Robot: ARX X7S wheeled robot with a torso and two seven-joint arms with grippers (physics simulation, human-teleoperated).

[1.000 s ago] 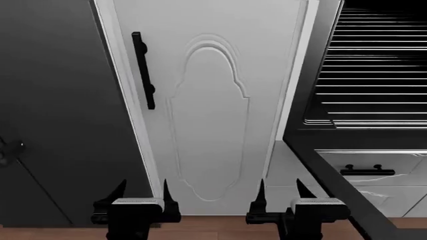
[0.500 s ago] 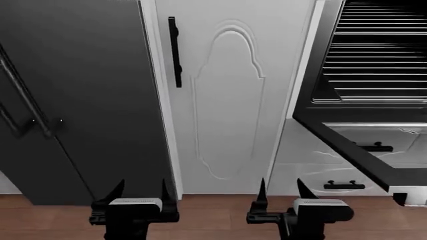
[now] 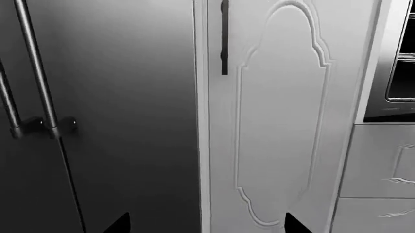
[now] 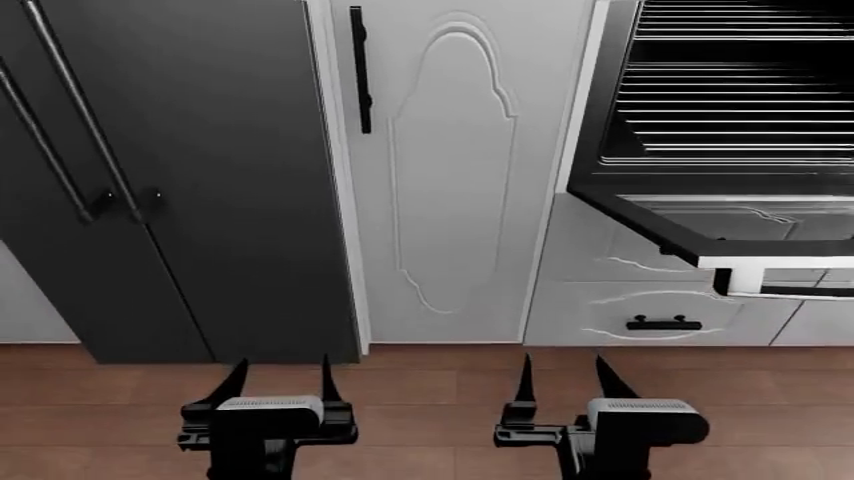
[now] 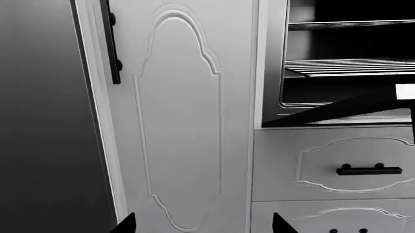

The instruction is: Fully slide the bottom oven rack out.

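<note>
The oven (image 4: 603, 100) is at the upper right of the head view, its dark door (image 4: 667, 232) dropped open. Inside it the bottom oven rack (image 4: 734, 125) shows as rows of thin silver rods; the right wrist view has the same rack (image 5: 350, 67) under a higher one. Only the oven's steel rim (image 3: 397, 73) reaches the left wrist view. My left gripper (image 4: 280, 375) and right gripper (image 4: 561, 372) hang low over the floor, well short of the oven and to its left. Both are open and empty, as their wrist views confirm: left gripper (image 3: 207, 225), right gripper (image 5: 206, 224).
A dark double-door fridge (image 4: 174, 200) with long handles stands at the left. Between it and the oven is a white panelled cabinet door (image 4: 454, 170) with a black handle (image 4: 359, 70). White drawers (image 4: 663, 323) sit under the oven. Wooden floor (image 4: 427, 405) lies below.
The head view has drawn back and swung: more floor, the fridge handles and the drawers now show, and the oven with its open door sits higher. Both grippers stay open in the same place.
</note>
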